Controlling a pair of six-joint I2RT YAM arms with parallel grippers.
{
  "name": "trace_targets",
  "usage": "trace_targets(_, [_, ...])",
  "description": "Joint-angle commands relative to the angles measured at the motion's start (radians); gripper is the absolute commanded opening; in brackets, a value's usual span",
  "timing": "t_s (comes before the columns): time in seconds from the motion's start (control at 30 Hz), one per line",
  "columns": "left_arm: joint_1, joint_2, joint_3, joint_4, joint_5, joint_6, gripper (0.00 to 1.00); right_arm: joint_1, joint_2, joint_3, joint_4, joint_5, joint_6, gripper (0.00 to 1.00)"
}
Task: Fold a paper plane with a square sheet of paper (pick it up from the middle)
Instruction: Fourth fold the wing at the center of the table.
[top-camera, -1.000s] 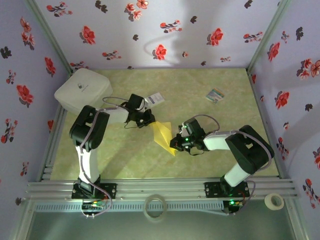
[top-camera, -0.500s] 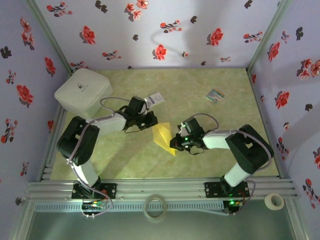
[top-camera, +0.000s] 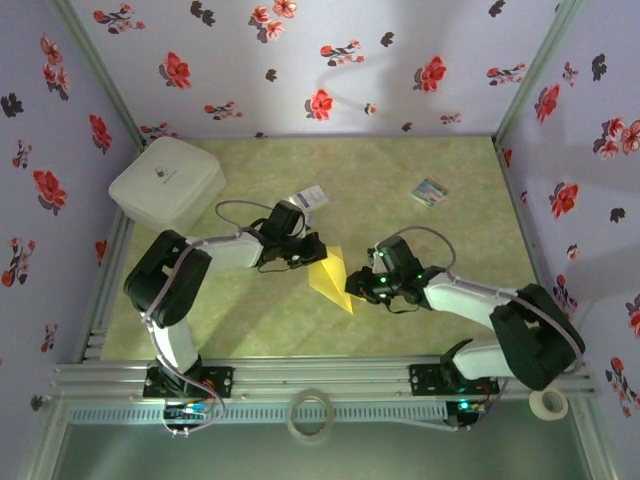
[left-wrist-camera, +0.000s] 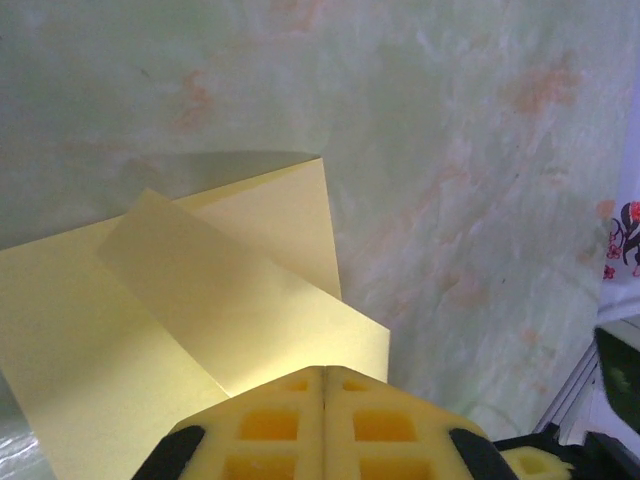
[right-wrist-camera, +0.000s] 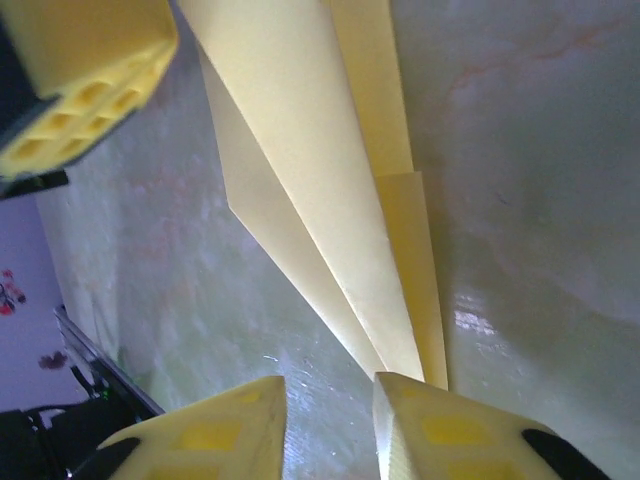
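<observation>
Left wrist view: the left claw is clenched, its yellow waffle-holed pads pressed into one seam, hovering empty over the near edge of the plane, which spreads away from it over the bench. The paper is thin, matte and pale yellow, folded in overlapping flaps with sharp creases. Right wrist view: the right claw is released, pads apart, and the plane's narrow point ends at the gap, close to one pad. The bench is glossy, marbled green with faint orange blotches.
</observation>
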Motion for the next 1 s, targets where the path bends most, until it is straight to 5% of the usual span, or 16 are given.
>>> trace_targets(0.0, [-0.013, 0.028, 0.041, 0.021, 0.04, 0.007, 0.03, 0.003, -0.059, -0.042, -0.049, 0.075, 0.065, 0.33])
trace_targets(0.33, [-0.012, 0.097, 0.095, -0.047, 0.073, 0.066, 0.03, 0.009, -0.082, -0.122, 0.079, 0.012, 0.274, 0.4])
trace_targets(0.97, [-0.006, 0.156, 0.028, -0.016, 0.056, 0.037, 0.02, 0.063, -0.049, -0.143, 0.06, -0.016, 0.295, 0.42])
